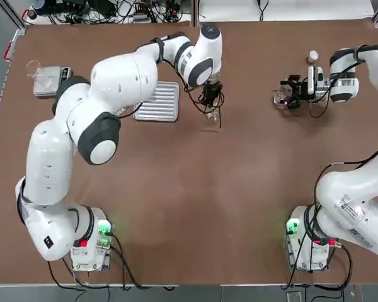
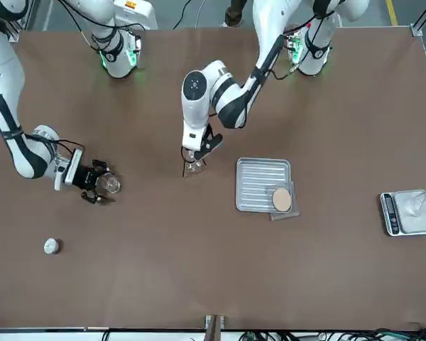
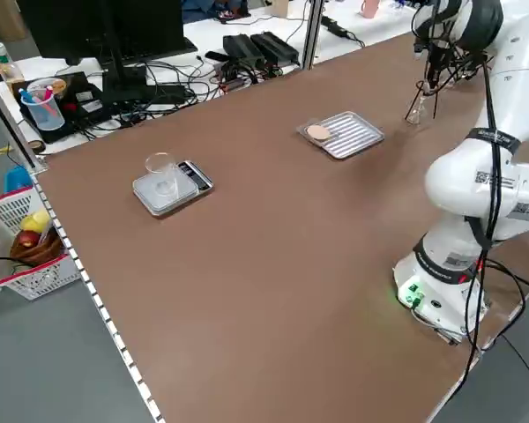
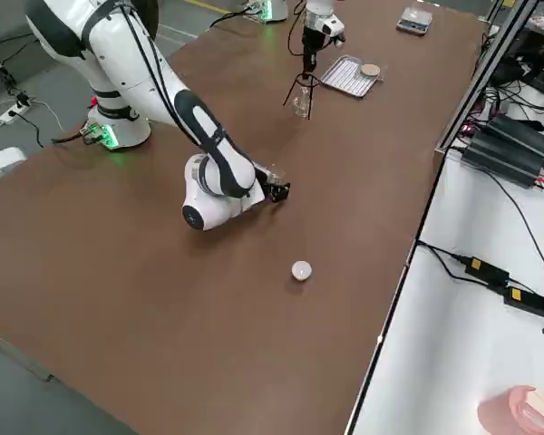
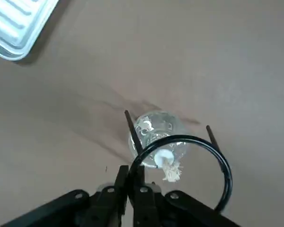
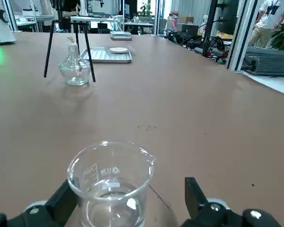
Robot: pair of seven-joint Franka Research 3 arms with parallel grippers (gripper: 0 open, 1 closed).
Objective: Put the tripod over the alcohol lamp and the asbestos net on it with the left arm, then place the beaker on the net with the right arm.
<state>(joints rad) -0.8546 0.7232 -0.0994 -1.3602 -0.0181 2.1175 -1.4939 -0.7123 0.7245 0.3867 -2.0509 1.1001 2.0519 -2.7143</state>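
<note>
Now pinching the ring of the tripod (image 5: pixel 229 182) with the left gripper (image 5: pixel 134 172), its fingers pressed together on the thin black wire. Holding the ring above the alcohol lamp (image 6: pixel 75 70), with legs hanging down around the clear glass and the lamp upright on the worktop (image 1: pixel 220 214), just below those fingers. Perhaps touching the worktop with the leg tips, though hard to tell from these angles. Keeping the right gripper (image 6: pixel 131 187) low over the worktop, well to the right of the left fingers, with its own fingers spread wide. Standing the beaker (image 6: pixel 114 189) upright between those spread fingers, rim up, with a visible gap on one side; cannot tell about contact on the other. To the left of the left fingers, showing the ribbed silver tray (image 1: pixel 157 102) flat on the worktop. Laying the asbestos net (image 2: pixel 282 199) partly over one corner of that tray, with a corner of mesh sticking out past the edge. Farther left from the same fingers, showing the scale (image 2: pixel 414 213) with a glass beaker (image 3: pixel 160 165) on top. Beyond the right fingers, away from the robot's bases, showing the small white cap (image 4: pixel 301 270) on the worktop.
</note>
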